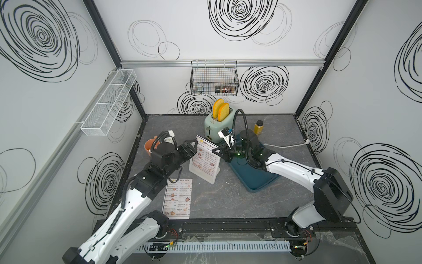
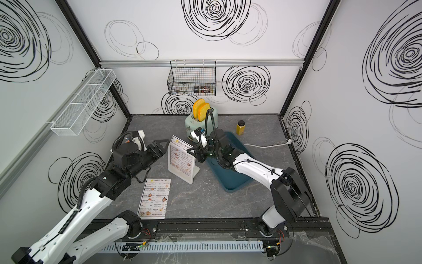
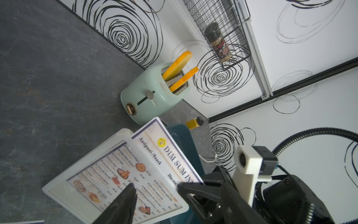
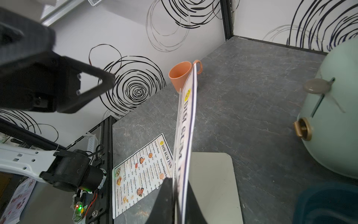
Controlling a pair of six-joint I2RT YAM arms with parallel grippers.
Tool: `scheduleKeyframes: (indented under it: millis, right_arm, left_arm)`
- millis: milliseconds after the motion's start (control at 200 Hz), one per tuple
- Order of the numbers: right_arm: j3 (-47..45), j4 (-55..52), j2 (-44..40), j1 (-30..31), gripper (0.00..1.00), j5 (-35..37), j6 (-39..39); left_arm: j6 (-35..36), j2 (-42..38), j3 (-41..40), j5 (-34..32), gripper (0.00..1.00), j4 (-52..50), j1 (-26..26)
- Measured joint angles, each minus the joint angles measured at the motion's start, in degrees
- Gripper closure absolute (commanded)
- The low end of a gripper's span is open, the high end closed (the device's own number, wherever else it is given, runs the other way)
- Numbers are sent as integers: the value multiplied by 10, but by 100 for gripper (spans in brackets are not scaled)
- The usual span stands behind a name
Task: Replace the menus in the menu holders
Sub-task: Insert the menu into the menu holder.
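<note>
Print on both sheets is small, but "Antipasti/Snack" can be read below the "DIM SUM INN" heading. Right end effector (image 1: 215, 151) is clenched on the side edge of a white paper menu (image 1: 203, 143), which stands half-sunk in the translucent white plastic holder (image 1: 199, 174) in the middle of the grey bench (image 1: 228, 201). Left end effector (image 1: 195, 148) gapes beside it; contact is unclear. Second white menu (image 1: 177, 198) lies flat at the front edge, leftward.

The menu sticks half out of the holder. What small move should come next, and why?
Probably move the left gripper to the menu's top edge to push it down into the holder: its jaws stand open beside it, while the right gripper pinches the half-out menu.
</note>
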Motion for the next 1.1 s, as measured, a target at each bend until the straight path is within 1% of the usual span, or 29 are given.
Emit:
scheduleKeyframes:
  millis: [85,130,180,240,355,430,565,655,720,876,996,1041,1096]
  right_arm:
    - [4,-8,0,0,70,0,-7]
    - [7,-10,0,0,68,1,-8]
    - [9,-11,0,0,68,2,-10]
    - [12,-10,0,0,71,3,-9]
    - [19,-11,-4,-1,84,7,-8]
    - [21,-9,-6,-1,89,6,-10]
    - [21,-11,-5,0,90,5,-9]
    - [21,-11,-3,4,89,5,-9]
    - [21,-12,1,7,84,5,-11]
    - [21,-14,2,7,60,10,-12]
    - [21,-19,-2,5,46,19,-16]
    - [20,-22,-8,3,43,27,-15]
    - [16,-23,-23,0,42,41,-14]
  left_arm:
    - [5,26,31,7,35,-1,-2]
    - [6,42,46,11,37,-2,-4]
    - [9,57,61,15,38,-5,-6]
    - [10,76,74,19,40,-7,-10]
    - [13,104,86,23,45,-7,-17]
    - [13,119,89,25,46,-7,-21]
    - [10,149,108,29,47,-7,-31]
    - [4,165,119,36,47,-8,-36]
    - [2,174,124,36,47,-8,-40]
    - [-1,192,134,36,47,-10,-45]
    - [-1,213,154,34,49,-26,-50]
    - [-3,225,167,30,51,-39,-52]
    - [-7,241,189,22,53,-63,-54]
